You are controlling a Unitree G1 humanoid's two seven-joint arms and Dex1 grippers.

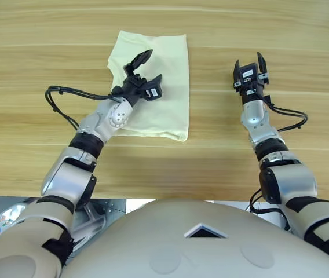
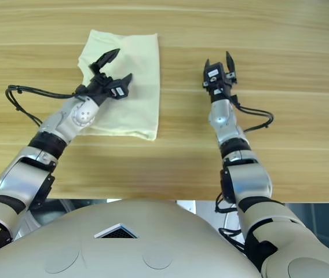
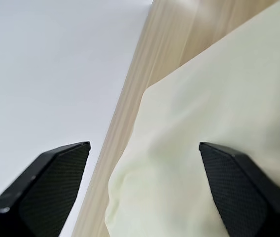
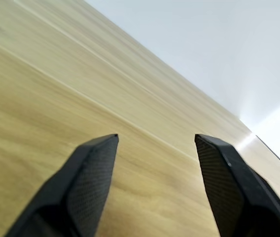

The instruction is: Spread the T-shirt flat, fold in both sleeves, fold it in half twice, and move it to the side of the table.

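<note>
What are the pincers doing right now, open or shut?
Left pincer: open, holding nothing, over the shirt.
Right pincer: open, holding nothing, over the table.

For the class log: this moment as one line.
T-shirt: folded, on table | left gripper: open, over T-shirt | right gripper: open, over table
</note>
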